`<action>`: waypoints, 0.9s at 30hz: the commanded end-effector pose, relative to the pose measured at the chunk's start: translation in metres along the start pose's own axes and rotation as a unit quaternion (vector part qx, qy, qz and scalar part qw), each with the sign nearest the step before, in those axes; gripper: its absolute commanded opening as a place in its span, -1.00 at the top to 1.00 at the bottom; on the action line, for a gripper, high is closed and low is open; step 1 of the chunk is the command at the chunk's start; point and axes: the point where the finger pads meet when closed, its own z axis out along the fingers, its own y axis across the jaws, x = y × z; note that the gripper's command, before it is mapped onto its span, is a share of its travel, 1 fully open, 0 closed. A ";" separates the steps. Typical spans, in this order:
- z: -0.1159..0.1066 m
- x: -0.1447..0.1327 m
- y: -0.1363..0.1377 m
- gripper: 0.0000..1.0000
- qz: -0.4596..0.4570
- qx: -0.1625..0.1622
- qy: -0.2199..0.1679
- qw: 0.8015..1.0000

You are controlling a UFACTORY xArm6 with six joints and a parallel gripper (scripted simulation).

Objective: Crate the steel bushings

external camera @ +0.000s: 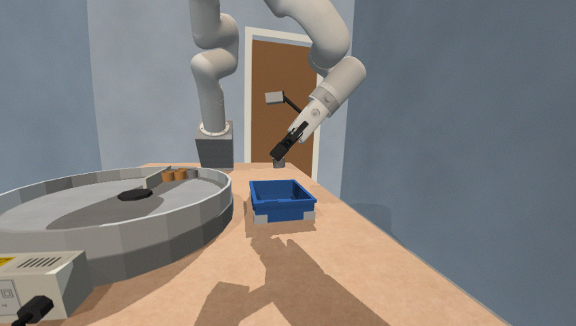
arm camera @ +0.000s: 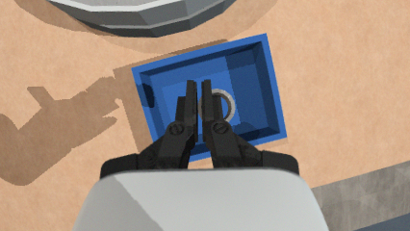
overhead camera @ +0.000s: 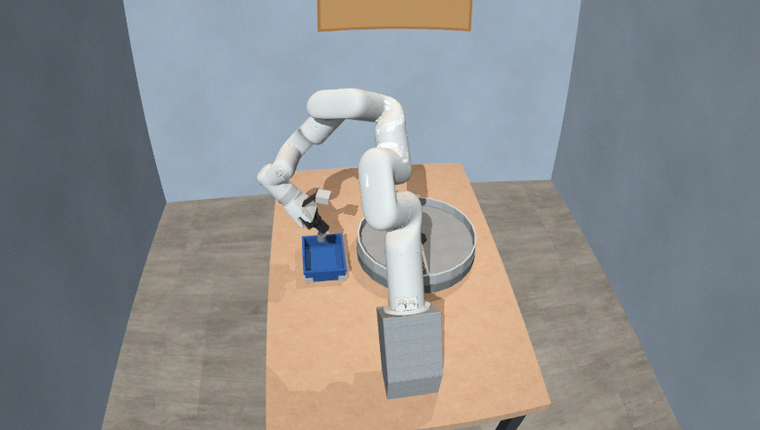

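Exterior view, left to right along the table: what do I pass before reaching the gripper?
Control box → turning table → brown bushings by its far rim → blue crate, with the gripper above its far side, shut on a steel bushing by the ring's wall.

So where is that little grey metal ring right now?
The steel bushing hangs pinched by its wall in the fingers, above the blue crate, which sits on the table just right of the turning table in the exterior view.

Fingers hide part of the steel bushing (arm camera: 227,103) — its wall.
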 end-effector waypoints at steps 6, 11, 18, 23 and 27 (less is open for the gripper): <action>0.018 -0.017 -0.001 1.00 0.001 0.000 -0.001 1.000; 0.037 -0.033 -0.001 1.00 0.001 0.000 -0.001 1.000; 0.041 -0.037 -0.001 1.00 0.001 0.000 -0.001 1.000; 0.041 -0.037 -0.001 1.00 0.001 0.000 -0.001 1.000; 0.041 -0.037 -0.001 1.00 0.001 0.000 -0.001 1.000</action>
